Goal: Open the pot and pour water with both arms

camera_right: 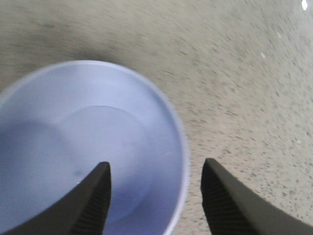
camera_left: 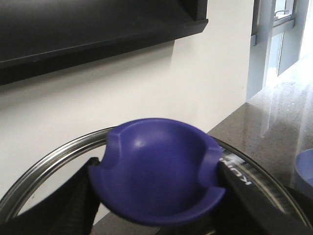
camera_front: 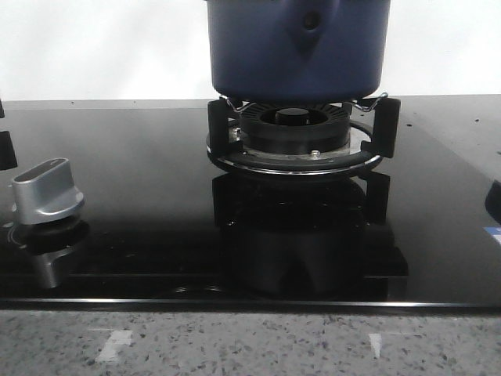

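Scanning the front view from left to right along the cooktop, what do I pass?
Silver knob → burner with its black pot supports, the dark-blue pot sitting on top of it → a sliver of something blue at the right edge, too cropped to identify.

Pot [camera_front: 297, 51] on burner [camera_front: 296, 133], knob [camera_front: 47, 190] front-left

A kitchen: black glass hob [camera_front: 141, 196] with gas burner [camera_front: 295, 129], speckled stone counter [camera_front: 250, 345].
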`<act>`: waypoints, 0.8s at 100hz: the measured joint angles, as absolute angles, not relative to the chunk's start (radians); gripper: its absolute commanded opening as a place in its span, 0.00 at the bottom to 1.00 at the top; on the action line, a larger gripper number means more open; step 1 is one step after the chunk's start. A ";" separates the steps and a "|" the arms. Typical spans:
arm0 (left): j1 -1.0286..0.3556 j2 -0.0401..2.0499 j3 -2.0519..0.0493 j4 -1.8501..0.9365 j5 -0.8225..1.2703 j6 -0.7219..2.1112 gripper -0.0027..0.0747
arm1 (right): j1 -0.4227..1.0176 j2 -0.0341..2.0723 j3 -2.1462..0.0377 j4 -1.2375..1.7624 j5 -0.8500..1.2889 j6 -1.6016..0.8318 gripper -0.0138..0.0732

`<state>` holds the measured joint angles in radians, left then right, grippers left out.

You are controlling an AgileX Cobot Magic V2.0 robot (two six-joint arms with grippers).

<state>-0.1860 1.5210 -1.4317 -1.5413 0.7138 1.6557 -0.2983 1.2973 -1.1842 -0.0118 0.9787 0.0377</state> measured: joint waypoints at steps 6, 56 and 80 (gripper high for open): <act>-0.186 1.521 -1.432 -1.540 0.716 1.656 0.35 | -0.313 1.339 -1.184 -0.013 0.983 0.038 0.59; -0.186 1.521 -1.432 -1.537 0.678 1.654 0.35 | -0.321 1.507 -1.186 0.000 0.983 0.038 0.07; -0.186 1.521 -1.432 -1.537 0.656 1.654 0.35 | -0.321 1.499 -1.200 0.042 0.985 0.043 0.08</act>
<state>-0.1860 1.5210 -1.4317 -1.5375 0.6564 1.6540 -0.3211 1.4989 -1.2005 0.0417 0.9852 0.0434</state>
